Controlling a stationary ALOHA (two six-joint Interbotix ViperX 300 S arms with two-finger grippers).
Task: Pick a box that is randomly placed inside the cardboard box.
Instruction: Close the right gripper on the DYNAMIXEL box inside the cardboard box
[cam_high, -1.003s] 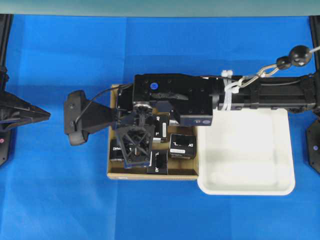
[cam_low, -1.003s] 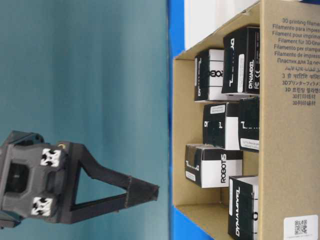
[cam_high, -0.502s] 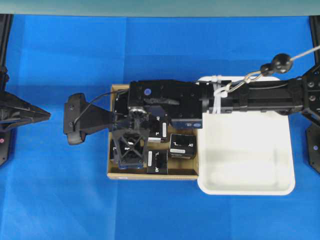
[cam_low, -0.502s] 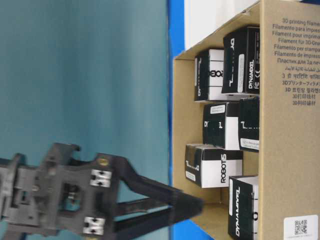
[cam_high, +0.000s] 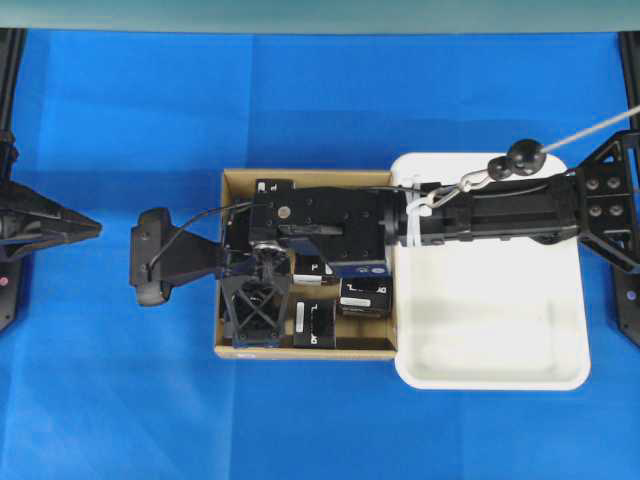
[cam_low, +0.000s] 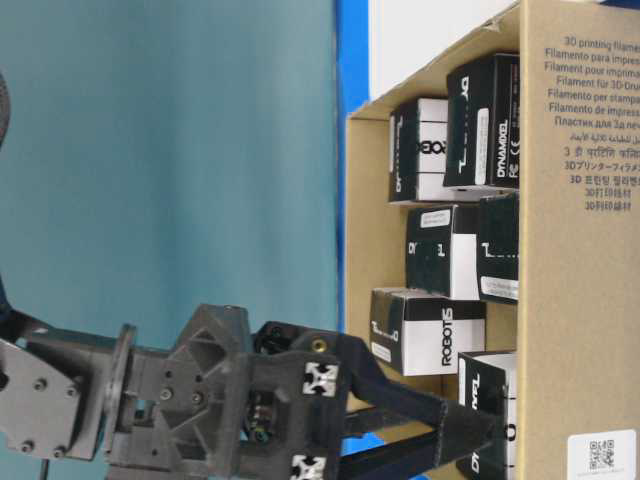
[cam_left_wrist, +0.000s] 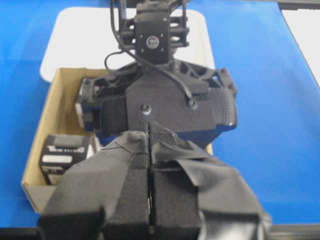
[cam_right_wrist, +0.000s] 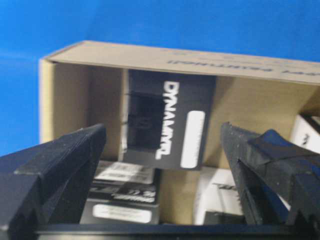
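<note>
Closest to you in the right wrist view, the right gripper (cam_right_wrist: 162, 165) is holding its jaws wide apart, one dark finger (cam_right_wrist: 55, 165) at each side of the picture, gripping nothing. Between them, a little farther in, the box (cam_right_wrist: 167, 120) is lying on the floor of the cardboard box (cam_right_wrist: 150, 55), tucked near a corner, its white "DYNAMIXEL" lettering and a white band facing the camera. The picture is blurred there, so you cannot tell whether the finger tips are touching the box.

Beside it, other black cartons (cam_right_wrist: 125, 202) with white stickers are sitting inside the same walls.

From overhead, the right arm (cam_high: 480, 210) is reaching across the white tray (cam_high: 500, 340) and its gripper is pointing down into the cardboard box's left half, covering the box from that view. The tray is lying just beside the cardboard box's right wall, both on the blue desk (cam_high: 300, 100).

In the table-level view the gripper's fingers are crossing the cardboard rim at the lower corner, next to a carton marked "ROBOTIS" (cam_low: 445, 335).

Farthest off, the left gripper (cam_high: 85, 228) is resting well apart from the cardboard box at the desk's left edge, its jaws pressed together, as the left wrist view is showing you.
</note>
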